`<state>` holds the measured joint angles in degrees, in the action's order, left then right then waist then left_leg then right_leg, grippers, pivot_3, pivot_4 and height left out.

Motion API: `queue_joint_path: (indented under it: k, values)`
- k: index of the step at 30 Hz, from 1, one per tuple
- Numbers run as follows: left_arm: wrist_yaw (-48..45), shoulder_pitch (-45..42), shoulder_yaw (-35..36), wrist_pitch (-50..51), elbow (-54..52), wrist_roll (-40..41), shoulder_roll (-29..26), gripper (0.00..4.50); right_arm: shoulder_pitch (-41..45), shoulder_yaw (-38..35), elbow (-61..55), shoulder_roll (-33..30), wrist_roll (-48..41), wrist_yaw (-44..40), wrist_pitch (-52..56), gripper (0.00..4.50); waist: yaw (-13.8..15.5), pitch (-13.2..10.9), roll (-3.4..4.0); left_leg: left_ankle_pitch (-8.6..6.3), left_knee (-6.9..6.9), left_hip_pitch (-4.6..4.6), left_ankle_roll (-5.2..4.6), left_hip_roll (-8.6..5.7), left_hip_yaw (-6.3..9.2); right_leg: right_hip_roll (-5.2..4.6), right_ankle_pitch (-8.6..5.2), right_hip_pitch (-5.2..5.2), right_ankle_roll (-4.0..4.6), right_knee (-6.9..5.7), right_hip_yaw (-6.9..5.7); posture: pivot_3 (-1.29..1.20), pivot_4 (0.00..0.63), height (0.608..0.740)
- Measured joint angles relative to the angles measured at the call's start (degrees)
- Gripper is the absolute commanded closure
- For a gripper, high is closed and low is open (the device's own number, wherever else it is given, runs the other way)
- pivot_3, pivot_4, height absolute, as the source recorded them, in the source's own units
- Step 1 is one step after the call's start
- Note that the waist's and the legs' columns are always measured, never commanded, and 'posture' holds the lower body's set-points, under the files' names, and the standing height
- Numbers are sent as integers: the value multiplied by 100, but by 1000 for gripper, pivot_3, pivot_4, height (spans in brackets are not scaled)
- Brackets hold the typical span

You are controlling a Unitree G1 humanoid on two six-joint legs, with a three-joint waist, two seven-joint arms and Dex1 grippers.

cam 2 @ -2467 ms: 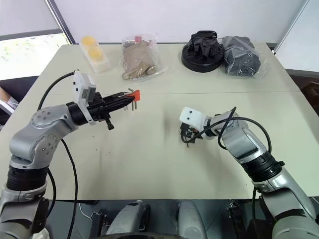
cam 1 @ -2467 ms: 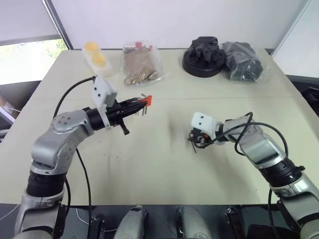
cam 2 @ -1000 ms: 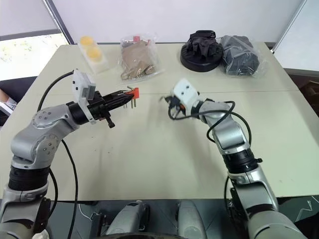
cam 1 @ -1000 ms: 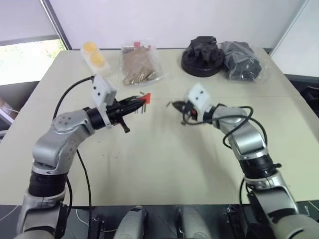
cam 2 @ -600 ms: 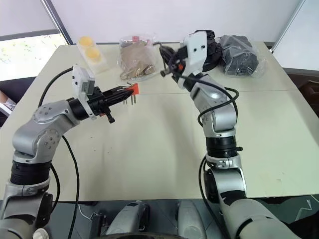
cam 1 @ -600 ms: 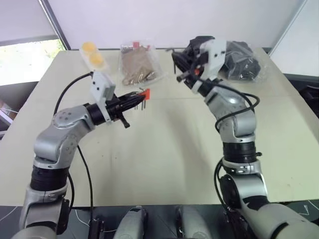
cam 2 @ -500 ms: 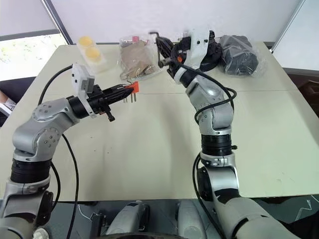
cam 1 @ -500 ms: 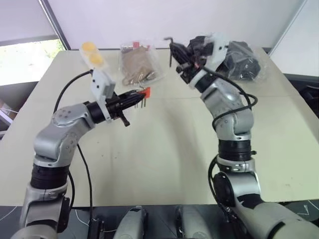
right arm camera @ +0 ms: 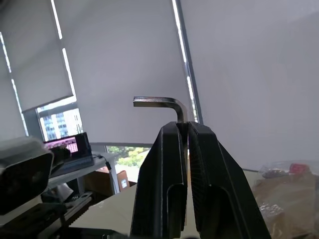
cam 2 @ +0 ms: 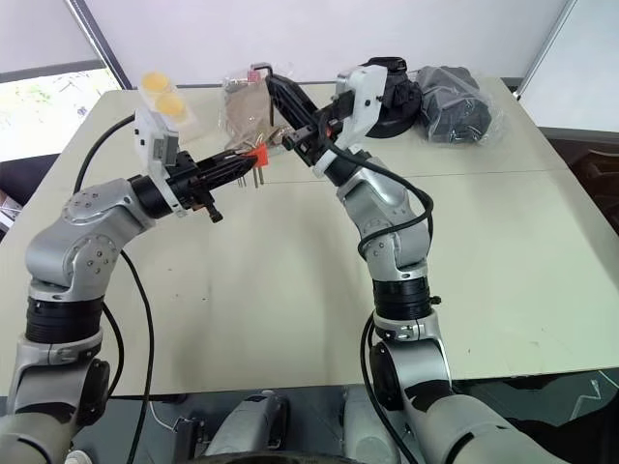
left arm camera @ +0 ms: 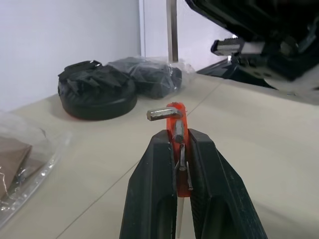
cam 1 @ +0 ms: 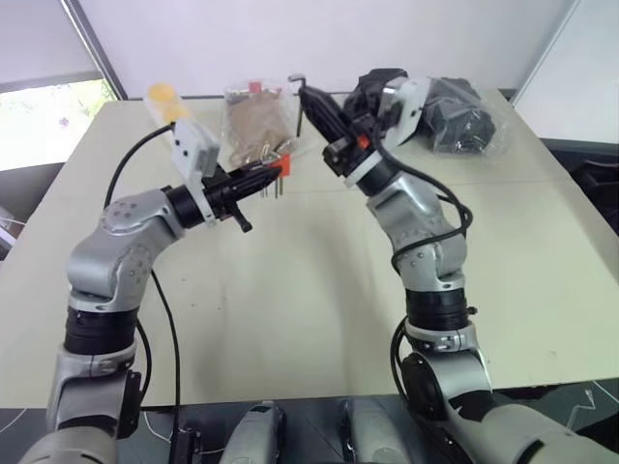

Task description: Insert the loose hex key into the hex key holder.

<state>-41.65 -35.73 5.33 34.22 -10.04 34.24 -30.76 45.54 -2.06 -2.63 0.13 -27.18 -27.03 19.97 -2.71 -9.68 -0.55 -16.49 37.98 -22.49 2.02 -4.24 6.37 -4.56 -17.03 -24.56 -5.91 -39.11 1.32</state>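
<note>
Two robot arms are reaching out above a pale desk [cam 1: 319, 290], their claws raised off its surface and close to each other. The left claw [cam 1: 274, 176] is clamping the red holder [cam 1: 282, 167] between its black fingers [left arm camera: 157, 194], with the block's short grey keys [cam 1: 274, 188] hanging down like comb teeth. The right claw [cam 1: 308, 99] is pointing up and toward the left one, pinched shut on the loose key [right arm camera: 167, 105]; the key's long leg is sitting between the fingers and its short bent end is sticking out sideways above the tips. The key is hanging in the air just above and beside the holder, not touching it. Along the far edge of the desk are lying a clear pack with two yellow discs [cam 1: 164, 100], a clear bag of brown items [cam 1: 253, 128], a round black object [cam 2: 392, 97] and a dark bundle in plastic wrap [cam 1: 464, 114], all well apart from the claws.
</note>
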Motion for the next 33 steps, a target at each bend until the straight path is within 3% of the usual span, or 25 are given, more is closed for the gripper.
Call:
queue_joint_path:
  k: [33]
  values:
    - [49, -66, 0, -1, 24, 2, 95, 4500, -155, 303, 15, -82, 219, 4, -193, 4442, 10, 0, 0, 0, 0, 0, 0, -1, 0, -1, 0, 0, 0, 0, 0, 0, 150, 740]
